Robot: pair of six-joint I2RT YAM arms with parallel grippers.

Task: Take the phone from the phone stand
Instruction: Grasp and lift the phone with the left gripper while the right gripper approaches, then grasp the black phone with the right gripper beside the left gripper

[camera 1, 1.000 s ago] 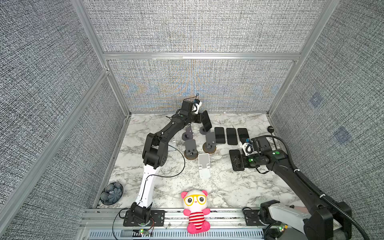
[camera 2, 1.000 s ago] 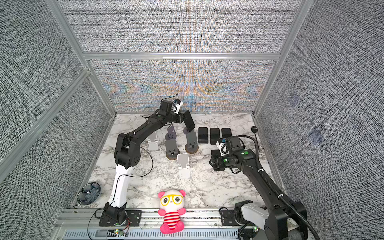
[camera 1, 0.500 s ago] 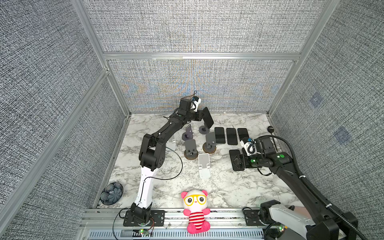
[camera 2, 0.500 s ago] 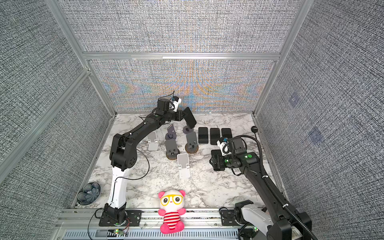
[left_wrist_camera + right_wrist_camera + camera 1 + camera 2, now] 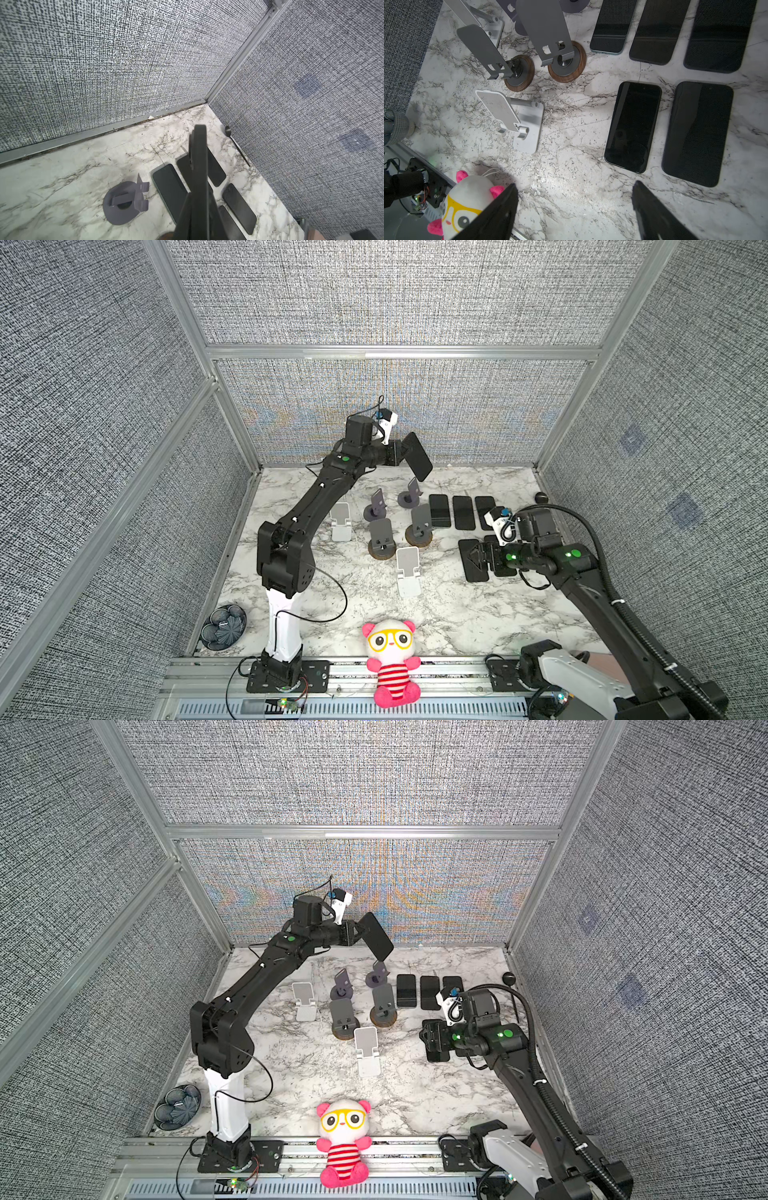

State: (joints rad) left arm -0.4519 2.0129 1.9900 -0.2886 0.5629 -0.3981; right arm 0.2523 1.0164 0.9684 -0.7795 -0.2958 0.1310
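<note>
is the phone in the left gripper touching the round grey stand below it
Apart. The left wrist view shows the held phone edge-on, clear of the round grey stand, with a flat-lying phone showing between them.

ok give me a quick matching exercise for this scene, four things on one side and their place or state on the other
Column one:
1 left claw
2 right claw
3 plush toy
4 dark dish

Column two:
a at the front, in the middle
b open, above phones lying flat
c front left corner of the table
d shut on a phone, raised off the table

Pairs: 1-d, 2-b, 3-a, 4-c
</note>
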